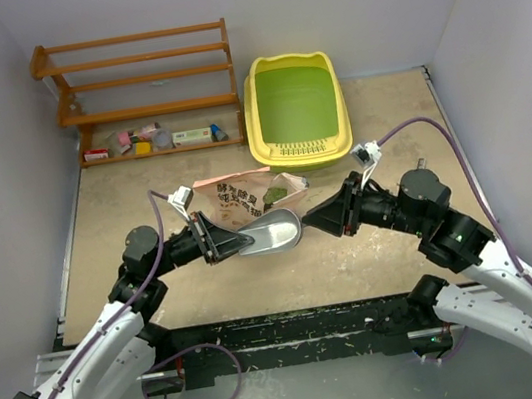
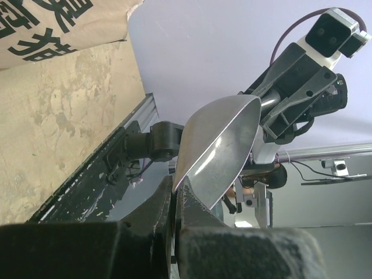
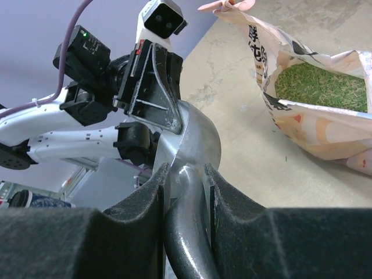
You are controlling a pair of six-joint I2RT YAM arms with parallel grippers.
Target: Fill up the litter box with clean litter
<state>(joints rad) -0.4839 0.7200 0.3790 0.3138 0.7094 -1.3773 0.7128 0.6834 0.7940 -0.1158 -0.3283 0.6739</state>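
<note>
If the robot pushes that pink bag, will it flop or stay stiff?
Probably flops: the bag looks creased and its open mouth sags. The litter inside likely makes it heavy, and a push might spill some.

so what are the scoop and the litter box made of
The scoop looks like polished metal: grey, with mirror-like glints. The litter box looks like moulded plastic: even yellow colour, rounded rim, slotted lip.
</note>
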